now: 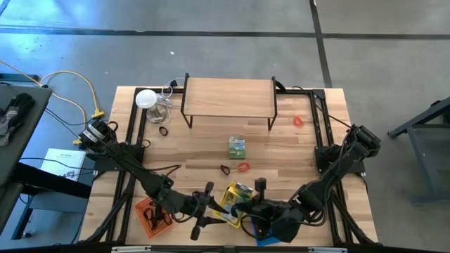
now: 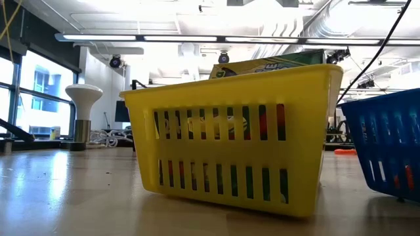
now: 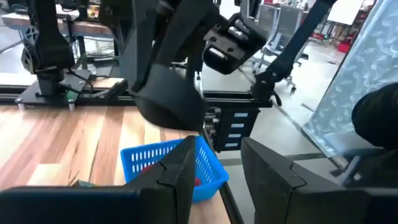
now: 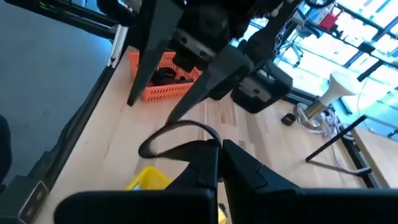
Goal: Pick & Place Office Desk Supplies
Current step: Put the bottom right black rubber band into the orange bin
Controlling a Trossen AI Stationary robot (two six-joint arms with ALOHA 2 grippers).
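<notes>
Both my arms stretch low along the table's near edge, wrists meeting over the yellow basket (image 1: 234,199). My left gripper (image 3: 214,177) hangs partly spread with nothing between its fingers, facing the blue basket (image 3: 171,163). My right gripper (image 4: 219,163) is pressed together, seemingly pinching a thin black loop (image 4: 177,134). A red rubber band (image 1: 243,167) lies mid-table, the green packet (image 1: 237,147) just beyond.

open robotics lab: polished concrete floor (image 1: 365,63), exposed ceiling ducts (image 2: 308,26), strip lights, other arm rigs (image 3: 50,50) behind
</notes>
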